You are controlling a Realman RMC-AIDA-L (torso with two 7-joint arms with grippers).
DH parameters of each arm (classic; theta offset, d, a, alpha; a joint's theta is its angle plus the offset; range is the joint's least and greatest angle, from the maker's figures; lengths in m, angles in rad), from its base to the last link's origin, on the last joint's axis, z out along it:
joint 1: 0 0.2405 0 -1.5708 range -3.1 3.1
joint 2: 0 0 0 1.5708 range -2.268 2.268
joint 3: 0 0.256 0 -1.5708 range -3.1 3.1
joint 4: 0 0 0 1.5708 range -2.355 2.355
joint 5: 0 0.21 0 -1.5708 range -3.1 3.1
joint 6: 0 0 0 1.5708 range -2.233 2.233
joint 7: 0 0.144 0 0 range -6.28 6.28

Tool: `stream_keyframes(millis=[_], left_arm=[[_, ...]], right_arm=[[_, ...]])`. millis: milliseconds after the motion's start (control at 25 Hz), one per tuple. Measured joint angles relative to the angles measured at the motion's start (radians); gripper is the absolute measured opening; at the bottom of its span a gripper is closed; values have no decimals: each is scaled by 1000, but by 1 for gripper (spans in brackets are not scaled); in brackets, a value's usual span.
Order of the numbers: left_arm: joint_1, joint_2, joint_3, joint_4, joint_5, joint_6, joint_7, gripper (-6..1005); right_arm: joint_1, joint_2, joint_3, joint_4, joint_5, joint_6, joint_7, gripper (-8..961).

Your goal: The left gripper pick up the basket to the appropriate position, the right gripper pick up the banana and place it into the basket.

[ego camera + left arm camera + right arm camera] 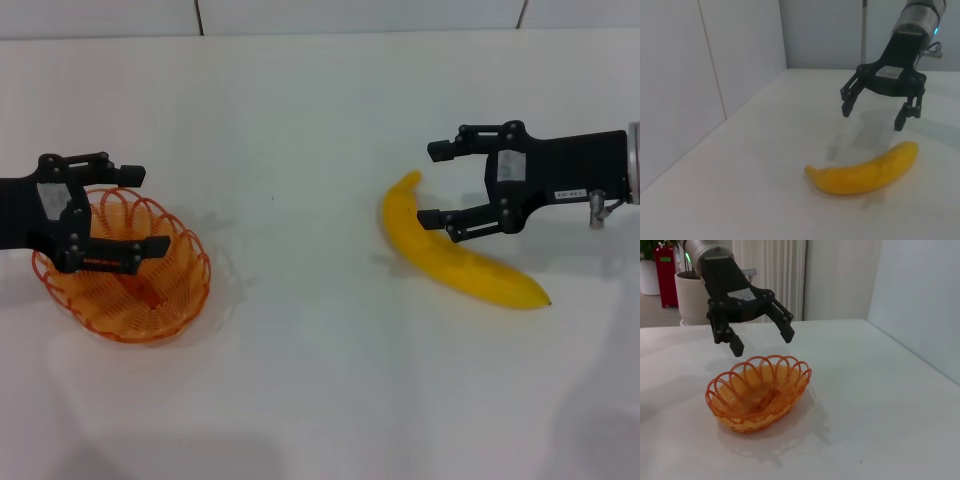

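Note:
The orange wire basket [150,290] sits on the white table at the left. My left gripper [155,210] is open and hovers just over the basket, holding nothing. From the right wrist view the left gripper [763,342] hangs a little above the empty basket [757,392] without touching it. The yellow banana [460,260] lies flat on the table at the right. My right gripper [428,185] is open and empty above the banana's upper end. The left wrist view shows the right gripper [873,117] clear above the banana [865,172].
The white table [320,350] spreads between basket and banana. A pale wall runs along its far edge. In the right wrist view a red object [667,275] and a white pot [690,297] stand beyond the table.

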Motion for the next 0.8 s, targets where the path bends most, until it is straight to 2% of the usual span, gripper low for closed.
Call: stream_keyframes(millis=[440, 640, 680, 760, 800], left_arm=[[0, 0, -6, 0, 1, -1, -12, 904], [-3, -5, -85, 1, 1, -2, -56, 904], [-7, -2, -131, 9, 1, -12, -120, 904], [-12, 11, -172, 25, 12, -31, -219, 903], [-12, 11, -172, 25, 12, -31, -219, 903]], right_arm=[[0, 1, 0, 2, 2, 8, 3, 880], [4, 1, 0, 8, 1, 8, 5, 879], [8, 2, 0, 8, 0, 8, 7, 879], [11, 2, 0, 9, 0, 7, 7, 879], [11, 2, 0, 9, 0, 7, 7, 879]])
